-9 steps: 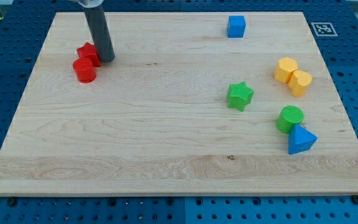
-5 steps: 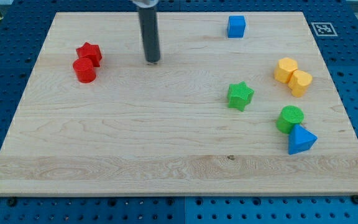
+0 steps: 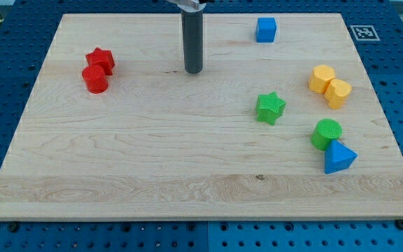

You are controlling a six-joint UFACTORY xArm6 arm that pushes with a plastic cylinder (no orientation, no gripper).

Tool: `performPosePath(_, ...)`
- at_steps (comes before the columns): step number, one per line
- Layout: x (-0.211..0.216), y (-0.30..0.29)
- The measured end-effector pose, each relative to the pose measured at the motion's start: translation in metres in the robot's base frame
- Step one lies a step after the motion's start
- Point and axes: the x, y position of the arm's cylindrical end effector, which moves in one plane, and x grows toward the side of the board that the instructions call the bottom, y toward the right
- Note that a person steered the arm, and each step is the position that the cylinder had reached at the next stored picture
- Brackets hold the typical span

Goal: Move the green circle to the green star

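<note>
Light wooden board [image 3: 152, 154] on a blue pegboard bench, fiducial tag [image 3: 362, 32] at the board's upper right corner. Little else of the room shows.

No claw on this rig, so no open or closed state to give: I'm driving a plain dark rod, holding nothing. My tip [image 3: 193, 71] sits on bare wood in the upper middle of the board, touching no block.

Task pieces: the green circle [image 3: 326, 133] lies at the view's right, lower half, with the blue triangle [image 3: 338, 157] touching or just about touching it at its 5 o'clock. The green star [image 3: 270, 108] stands apart from the circle, at roughly its 10 o'clock, with a clear gap between them.

Key relation: from my tip the circle lies at about 4 o'clock, well apart, and the star sits near that same line, closer to me. So I'm on the wrong side. To shove the circle toward 10 o'clock I judge I need the tip at the circle's 4 o'clock, right where the blue triangle crowds it. Going straight risks clipping the star first; I'd route around it, likely below.

Others, not in play: blue cube [image 3: 266, 29] at the top, 2 o'clock from the tip; two yellow blocks [image 3: 329, 85] touching each other at the right, above the circle; red star [image 3: 101, 59] and red cylinder [image 3: 94, 78] touching, far left at the tip's 9 o'clock.

Task not started on the circle, in my judgement.
</note>
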Motion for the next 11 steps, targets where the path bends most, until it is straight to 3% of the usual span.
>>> performPosePath(6, 0.002, 0.0)
performPosePath(9, 0.138, 0.062)
performPosePath(11, 0.155, 0.094)
